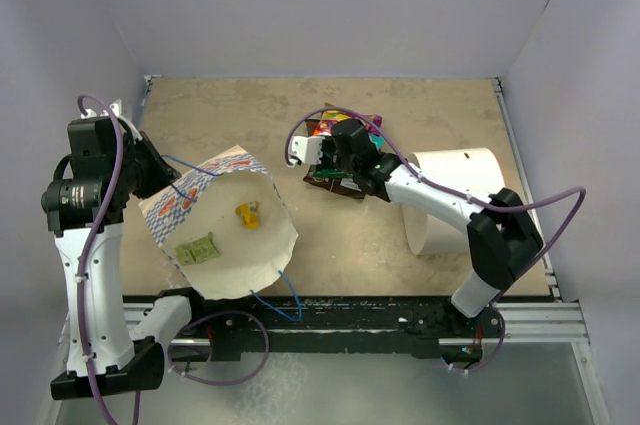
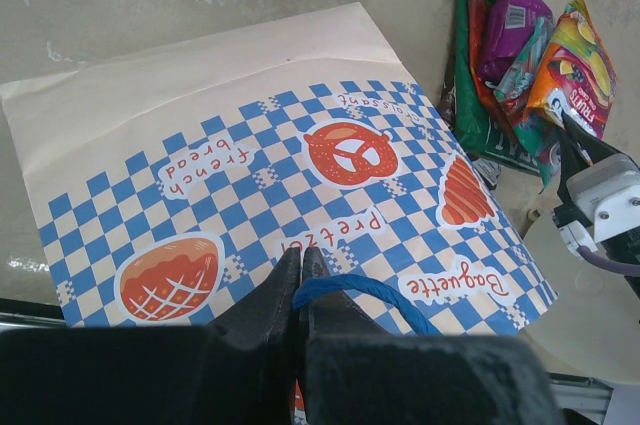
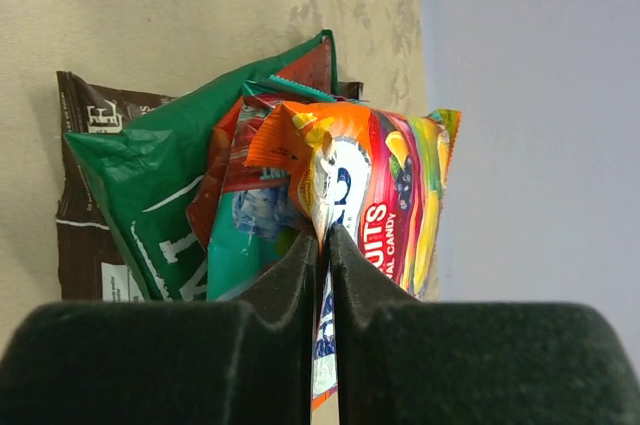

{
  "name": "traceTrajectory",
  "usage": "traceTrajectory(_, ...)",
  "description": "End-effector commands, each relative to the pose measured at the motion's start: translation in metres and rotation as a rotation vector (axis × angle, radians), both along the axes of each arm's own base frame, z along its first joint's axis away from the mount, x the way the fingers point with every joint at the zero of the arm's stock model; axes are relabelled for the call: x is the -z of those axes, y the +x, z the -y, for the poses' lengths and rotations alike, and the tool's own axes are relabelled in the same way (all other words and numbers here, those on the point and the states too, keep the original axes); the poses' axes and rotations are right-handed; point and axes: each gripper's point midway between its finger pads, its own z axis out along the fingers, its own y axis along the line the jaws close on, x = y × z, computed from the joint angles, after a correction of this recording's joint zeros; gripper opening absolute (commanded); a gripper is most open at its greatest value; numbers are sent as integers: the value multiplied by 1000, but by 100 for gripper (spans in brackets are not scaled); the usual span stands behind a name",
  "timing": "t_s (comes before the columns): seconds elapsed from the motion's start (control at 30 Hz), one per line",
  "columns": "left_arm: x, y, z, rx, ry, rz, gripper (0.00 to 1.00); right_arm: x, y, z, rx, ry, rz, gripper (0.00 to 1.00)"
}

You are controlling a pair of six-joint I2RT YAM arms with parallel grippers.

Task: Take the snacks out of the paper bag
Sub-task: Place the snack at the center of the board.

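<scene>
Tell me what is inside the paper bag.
Two small snacks lie in the paper bag: a yellow packet and a light green packet. Anything beneath them is covered and cannot be seen.

1. Paper bag (image 2: 300, 145): printed labels read "Pretzel", "Baguette", "french bread"; a 4th near the top edge appears to read "Croissant".
2. Orange packet (image 3: 385, 175): partial text "UITS" and "CANDY".
3. Green packet (image 3: 150, 175): large white letters, mostly covered, not legible.

Blue-checked paper bag (image 2: 250, 125); green, orange, purple snacks (image 2: 520, 75)
</scene>
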Motion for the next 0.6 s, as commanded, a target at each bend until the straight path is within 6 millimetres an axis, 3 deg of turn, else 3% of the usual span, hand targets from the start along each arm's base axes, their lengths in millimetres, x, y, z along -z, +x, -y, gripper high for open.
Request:
traceTrajectory(0.0, -15, 0, 0, 7, 14, 60, 0, 5, -4, -7, -4, 47, -39, 10)
traceTrajectory(0.4, -15, -4, 1, 2, 7, 62, 0, -7, -18, -12, -27, 120, -98, 24)
traceTrajectory(0.57, -14, -5, 2, 5, 2, 61, 0, -39, -25, -10, -38, 182, -67, 36)
